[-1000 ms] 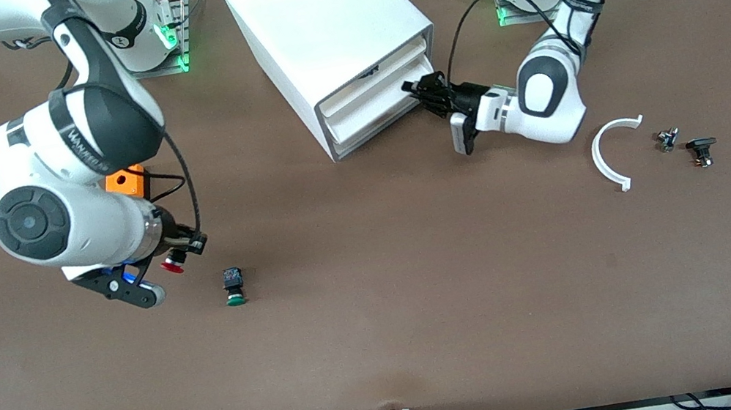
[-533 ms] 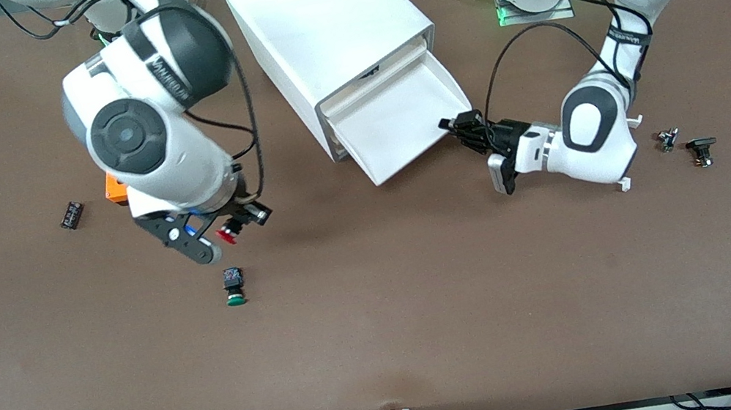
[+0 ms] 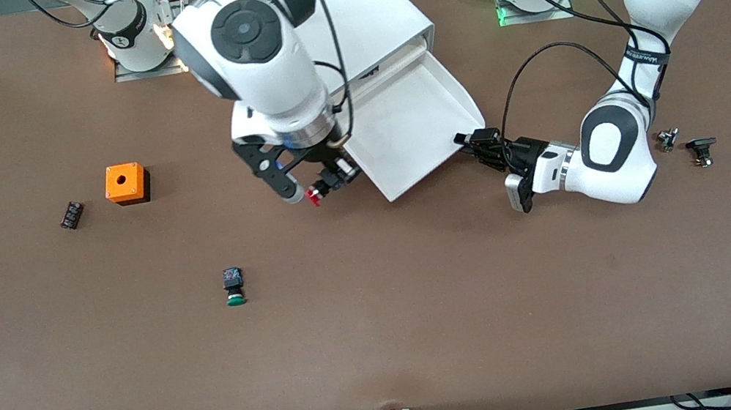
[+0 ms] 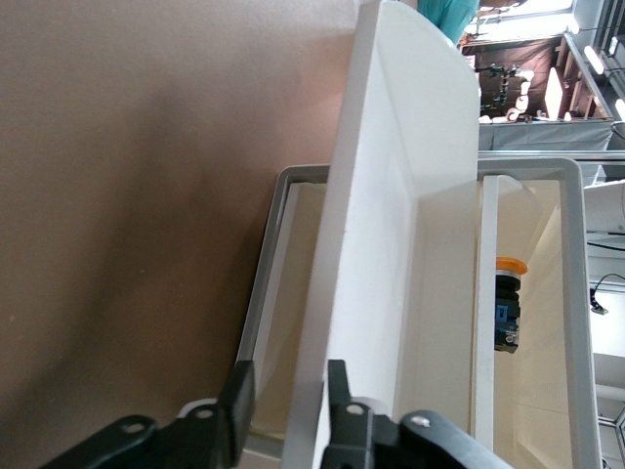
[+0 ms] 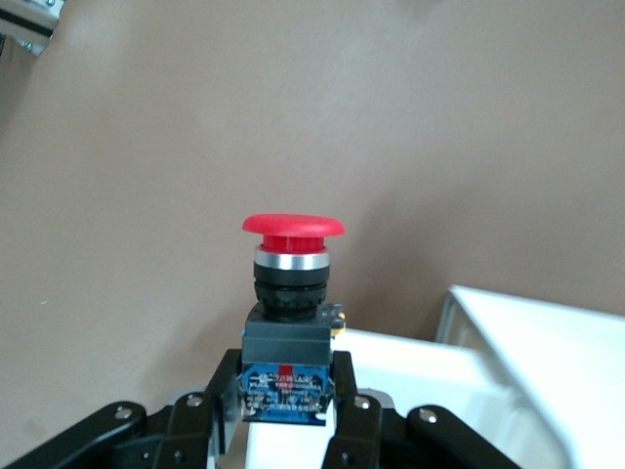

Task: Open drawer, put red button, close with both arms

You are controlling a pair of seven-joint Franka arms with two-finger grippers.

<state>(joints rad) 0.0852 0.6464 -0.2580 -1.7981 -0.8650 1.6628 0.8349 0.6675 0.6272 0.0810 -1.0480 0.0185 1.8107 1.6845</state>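
Note:
The drawer point(image 3: 413, 124) is pulled far out of the white cabinet point(image 3: 380, 6), and its tray shows nothing inside. My left gripper point(image 3: 471, 140) is opening around the drawer's front wall at the corner toward the left arm's end. In the left wrist view its fingers point(image 4: 237, 403) straddle that wall point(image 4: 391, 195). My right gripper point(image 3: 326, 183) is shut on the red button point(image 3: 314, 195) and holds it over the table just beside the drawer's front corner. In the right wrist view the red button point(image 5: 291, 283) stands upright between the fingers point(image 5: 227, 391), with the drawer's white rim point(image 5: 532, 337) close by.
A green-capped button point(image 3: 234, 287), an orange box with a hole point(image 3: 125, 183) and a small black part point(image 3: 71, 214) lie toward the right arm's end. Two small parts point(image 3: 686, 144) lie by the left arm. An orange-capped button point(image 4: 508, 305) lies in an upper compartment.
My left gripper has pulled the drawer from nearly shut to far out. My right arm has carried the red button from the right arm's end of the table to the drawer's front corner.

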